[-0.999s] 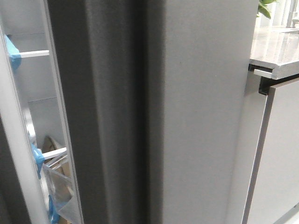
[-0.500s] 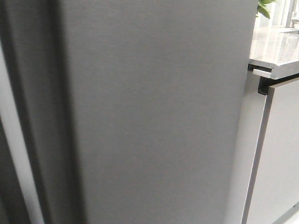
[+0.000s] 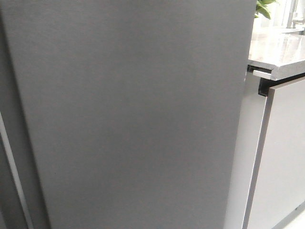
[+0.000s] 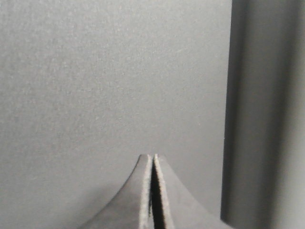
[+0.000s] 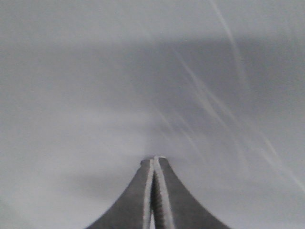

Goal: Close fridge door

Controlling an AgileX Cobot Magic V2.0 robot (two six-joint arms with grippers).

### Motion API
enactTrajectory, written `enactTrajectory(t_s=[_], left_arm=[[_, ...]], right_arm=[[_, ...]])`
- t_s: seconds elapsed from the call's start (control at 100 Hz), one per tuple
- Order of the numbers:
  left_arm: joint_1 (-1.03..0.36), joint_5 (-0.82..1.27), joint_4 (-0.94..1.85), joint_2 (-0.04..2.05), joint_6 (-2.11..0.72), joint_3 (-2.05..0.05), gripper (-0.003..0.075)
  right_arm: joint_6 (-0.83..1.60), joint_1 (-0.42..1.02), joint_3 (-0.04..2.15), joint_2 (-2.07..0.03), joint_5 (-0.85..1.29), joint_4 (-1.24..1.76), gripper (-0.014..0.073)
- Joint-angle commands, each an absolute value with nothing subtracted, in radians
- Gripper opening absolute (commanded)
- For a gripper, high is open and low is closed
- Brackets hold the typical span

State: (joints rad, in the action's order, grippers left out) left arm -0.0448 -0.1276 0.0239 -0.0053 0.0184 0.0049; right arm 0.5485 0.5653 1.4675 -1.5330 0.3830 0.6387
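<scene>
The fridge door (image 3: 133, 114) is a tall flat dark grey matte panel that fills most of the front view, facing me nearly square. No gripper shows in the front view. In the left wrist view my left gripper (image 4: 153, 157) is shut and empty, its tips close to the door's grey face (image 4: 105, 81), beside a darker vertical edge (image 4: 262, 114). In the right wrist view my right gripper (image 5: 154, 160) is shut and empty, its tips right at a pale grey surface (image 5: 95, 95) with faint streaks; I cannot tell whether they touch it.
A pale grey glossy cabinet front (image 3: 281, 157) stands to the right of the door, under a light stone countertop (image 3: 276, 52) with a green plant (image 3: 263, 7) at the back. A narrow pale strip (image 3: 14, 176) runs down the far left beside the door.
The door has swung to the left and flattened toward me. The fridge's shelves and most of the door's grooved side edge, visible a second ago, are now hidden.
</scene>
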Motion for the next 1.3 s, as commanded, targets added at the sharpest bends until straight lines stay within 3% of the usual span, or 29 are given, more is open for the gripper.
enactTrajectory(t_s=[0.0, 0.39, 0.759, 1.019, 1.289], left_arm=[[-0.048, -0.200, 0.030, -0.026, 0.023, 0.040, -0.0020], [-0.048, -0.200, 0.030, -0.026, 0.023, 0.040, -0.0020], [-0.048, -0.200, 0.030, -0.026, 0.023, 0.040, -0.0020], [-0.048, -0.200, 0.030, -0.026, 0.023, 0.040, -0.0020], [-0.048, -0.200, 0.030, -0.026, 0.023, 0.040, -0.0020]], right_arm=[[0.566, 0.559, 1.518, -1.541, 0.278, 0.653, -0.0044], [0.566, 0.537, 1.521, -1.491, 0.316, 0.592, -0.0043], [0.322, 0.314, 1.497, -1.241, 0.550, 0.275, -0.0043], [0.282, 0.199, 1.231, -0.920, 0.539, 0.273, -0.0043], [0.184, 0.196, 0.912, -0.603, 0.538, 0.273, -0.0043]])
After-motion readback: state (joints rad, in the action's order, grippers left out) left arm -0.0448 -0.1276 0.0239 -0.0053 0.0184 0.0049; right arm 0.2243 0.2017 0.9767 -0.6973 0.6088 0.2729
